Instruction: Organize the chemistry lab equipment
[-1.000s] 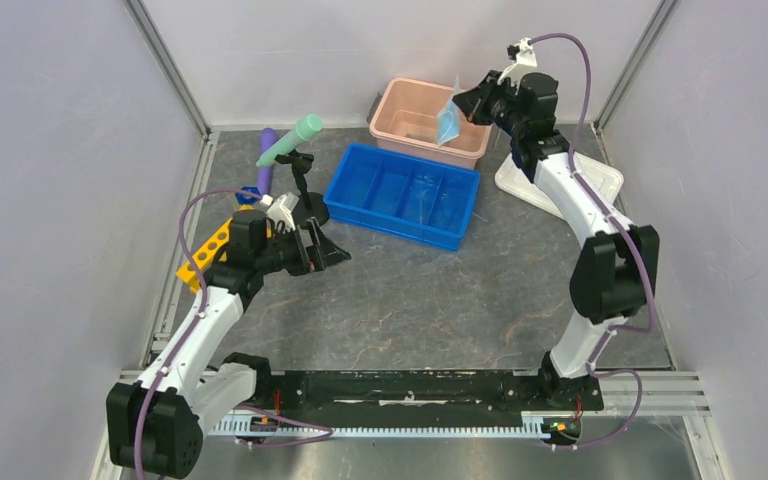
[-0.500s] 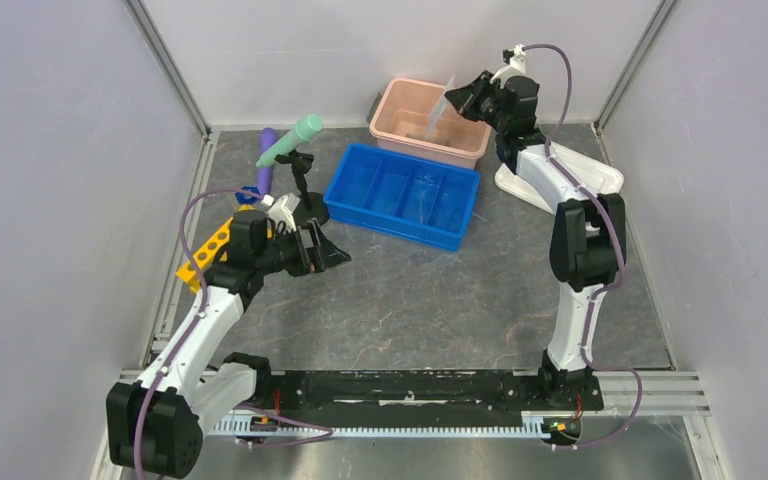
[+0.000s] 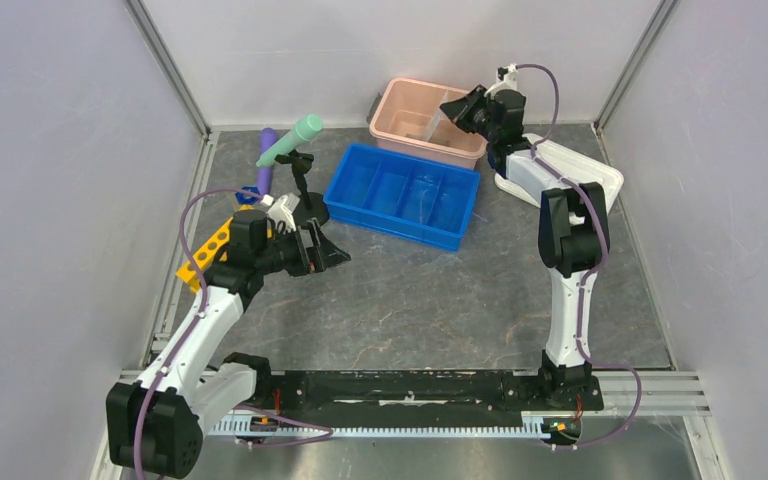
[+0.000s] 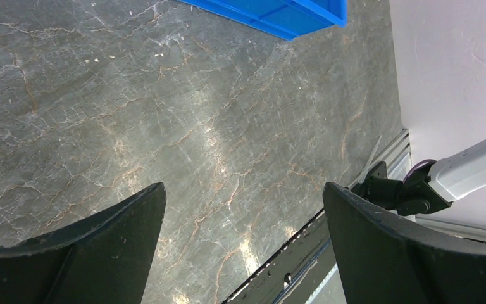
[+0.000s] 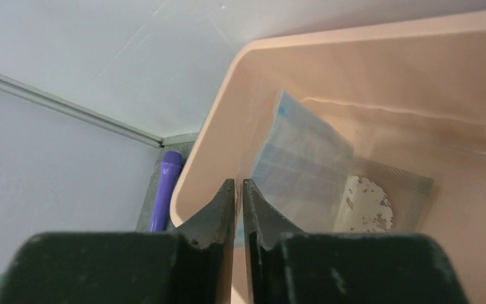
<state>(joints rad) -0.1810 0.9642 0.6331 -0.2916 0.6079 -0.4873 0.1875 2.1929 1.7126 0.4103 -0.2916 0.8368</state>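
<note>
Where it lies, the light-blue mask is inside the pink bin, next to a speckled white piece. Right pincer hovers at the bin's rim, jaws nearly together with a thin slit; whether they pinch the mask's corner cannot be told. Left pincer stands wide apart, holding nothing, above the desk, near the black clamp stand, which has a green tube at its top.

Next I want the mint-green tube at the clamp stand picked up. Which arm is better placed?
Left. The left tool is open, empty and close to the clamp stand with the mint-green tube; the right tool is far off at the pink bin.
</note>
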